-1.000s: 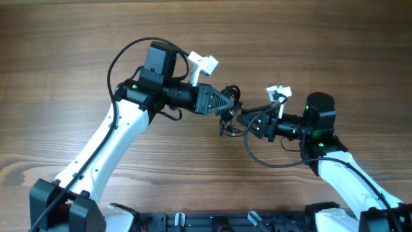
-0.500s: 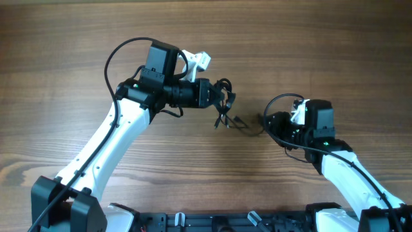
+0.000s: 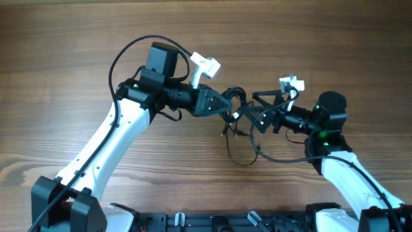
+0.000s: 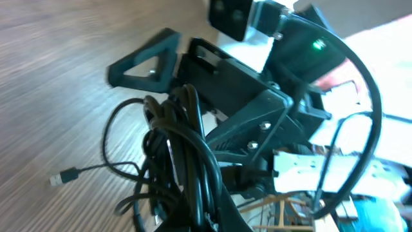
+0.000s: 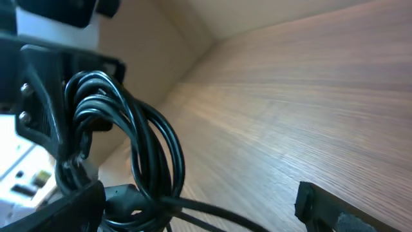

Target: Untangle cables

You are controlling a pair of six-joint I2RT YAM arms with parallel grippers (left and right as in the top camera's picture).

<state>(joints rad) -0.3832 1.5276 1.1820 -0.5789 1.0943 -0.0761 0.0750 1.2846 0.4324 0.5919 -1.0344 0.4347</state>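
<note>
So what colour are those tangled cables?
Glossy black. The cables show best in the right wrist view.

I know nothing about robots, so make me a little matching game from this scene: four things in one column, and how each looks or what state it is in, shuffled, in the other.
Things:
1. left pincer
2. right pincer
3. cables
4. table

Descriptions:
a. brown wood grain
b. jaws spread wide apart
c. thin and dark, bunched in a tangle between the two arms
d. clamped on the tangle

Pairs: 1-d, 2-b, 3-c, 4-a
</note>
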